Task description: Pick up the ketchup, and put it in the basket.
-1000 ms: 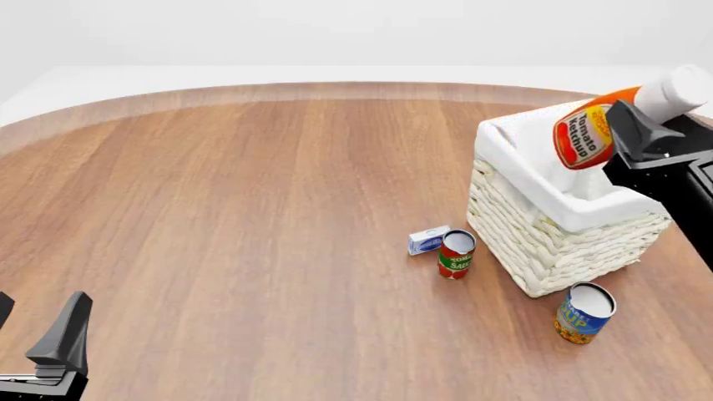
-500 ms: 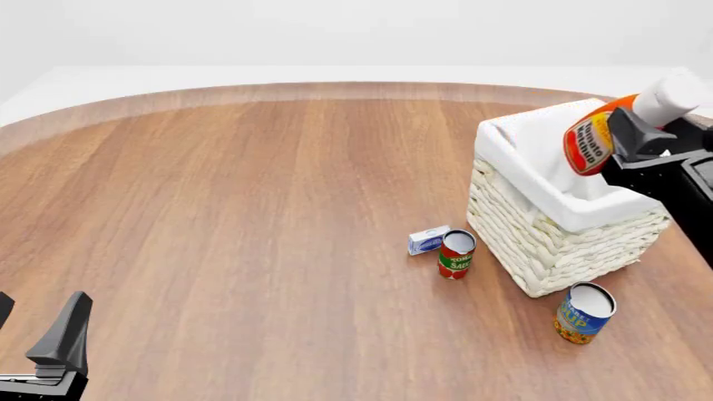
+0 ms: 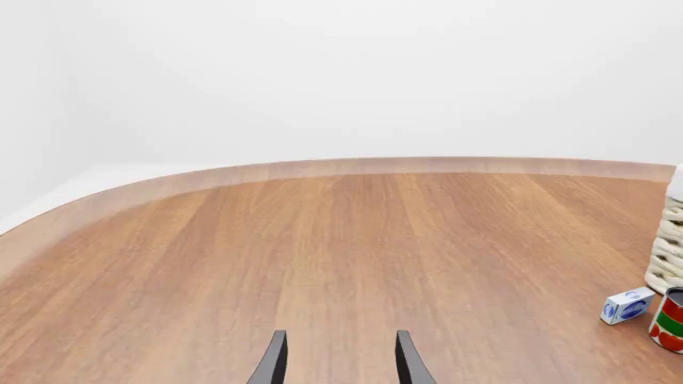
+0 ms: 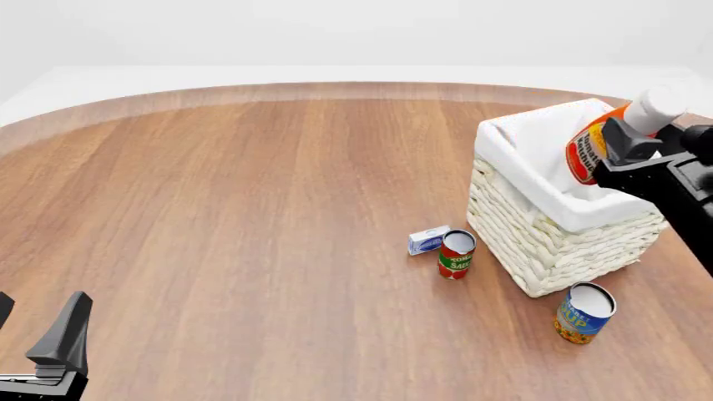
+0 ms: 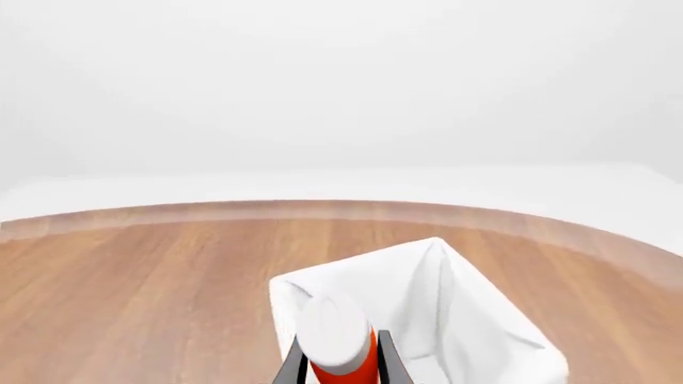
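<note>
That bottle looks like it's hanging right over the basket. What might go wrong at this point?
The ketchup is tilted in the right gripper, base over the basket, cap leaning out past the rim. Released like this, it might catch the cloth-lined rim and tip outside. If it fell out, it might hit the blue-and-yellow can standing beside the basket. The grip is high on the bottle, so it might also swing or slip.

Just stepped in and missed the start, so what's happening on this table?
The right pincer holds the ketchup, tilted, over the open top of the basket; it is not released yet. The left pincer sits open and idle at the near left corner. A tomato can, a small blue-and-white box and a blue-and-yellow can stand on the table beside the basket.
</note>
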`<state>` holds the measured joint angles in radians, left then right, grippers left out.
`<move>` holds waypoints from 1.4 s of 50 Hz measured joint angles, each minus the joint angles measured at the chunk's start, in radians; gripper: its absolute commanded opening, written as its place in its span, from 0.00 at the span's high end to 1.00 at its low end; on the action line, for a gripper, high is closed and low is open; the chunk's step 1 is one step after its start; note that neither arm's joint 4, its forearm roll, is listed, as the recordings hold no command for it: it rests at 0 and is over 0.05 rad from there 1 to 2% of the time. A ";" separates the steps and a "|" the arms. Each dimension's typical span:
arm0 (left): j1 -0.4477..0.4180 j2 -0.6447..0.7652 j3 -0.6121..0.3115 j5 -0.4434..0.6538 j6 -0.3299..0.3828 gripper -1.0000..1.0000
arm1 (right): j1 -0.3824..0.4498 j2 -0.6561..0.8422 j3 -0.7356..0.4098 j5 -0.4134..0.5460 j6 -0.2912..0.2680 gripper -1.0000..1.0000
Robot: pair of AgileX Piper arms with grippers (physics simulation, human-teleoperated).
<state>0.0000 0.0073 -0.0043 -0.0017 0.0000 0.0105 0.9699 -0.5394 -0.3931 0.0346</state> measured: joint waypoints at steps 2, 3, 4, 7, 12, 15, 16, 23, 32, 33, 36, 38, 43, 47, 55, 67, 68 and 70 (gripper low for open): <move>0.000 0.000 0.000 0.000 0.000 0.00 | -0.002 0.005 0.000 0.000 -0.004 1.00; 0.000 0.000 0.000 0.000 0.000 0.00 | -0.003 0.007 -0.001 0.000 -0.005 1.00; 0.000 0.000 0.000 0.000 0.000 0.00 | -0.004 0.010 -0.001 0.000 -0.007 1.00; 0.000 0.000 0.000 0.000 0.000 0.00 | -0.005 0.018 -0.002 0.000 -0.012 1.00; 0.000 0.000 0.000 0.000 0.000 0.00 | -0.006 0.033 -0.005 -0.001 -0.018 1.00; 0.000 0.000 0.000 0.000 0.000 0.00 | -0.007 0.041 -0.005 -0.002 -0.022 1.00; 0.000 0.000 0.000 0.000 0.000 0.00 | -0.008 0.043 -0.005 -0.002 -0.024 1.00; 0.000 0.000 0.000 0.000 0.000 0.00 | -0.012 0.060 -0.006 -0.003 -0.033 1.00; 0.000 0.000 0.000 0.000 0.000 0.00 | -0.017 0.076 -0.004 -0.005 -0.043 1.00; 0.000 0.000 0.000 0.000 0.000 0.00 | -0.018 0.077 -0.004 -0.006 -0.044 1.00; 0.000 0.000 0.000 0.000 0.000 0.00 | -0.019 0.082 -0.003 -0.007 -0.047 1.00; 0.000 0.000 0.000 0.000 0.000 0.00 | -0.020 0.084 -0.002 -0.008 -0.049 1.00; 0.000 0.000 0.000 0.000 0.000 0.00 | -0.020 0.093 -0.001 -0.012 -0.054 1.00; 0.000 0.000 0.000 0.000 0.000 0.00 | -0.019 0.100 0.000 -0.015 -0.058 1.00; 0.000 0.000 0.000 0.000 0.000 0.00 | -0.018 0.111 -0.001 -0.018 -0.063 1.00; 0.000 0.000 0.000 0.000 0.000 0.00 | -0.017 0.121 -0.002 -0.020 -0.066 1.00; 0.000 0.000 0.000 0.000 0.000 0.00 | -0.016 0.122 -0.003 -0.020 -0.066 1.00; 0.000 0.000 0.000 0.000 0.000 0.00 | -0.016 0.124 -0.003 -0.021 -0.066 1.00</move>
<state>0.0000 0.0073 -0.0043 -0.0017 0.0000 -0.0053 1.0937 -0.5425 -0.4137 -0.0315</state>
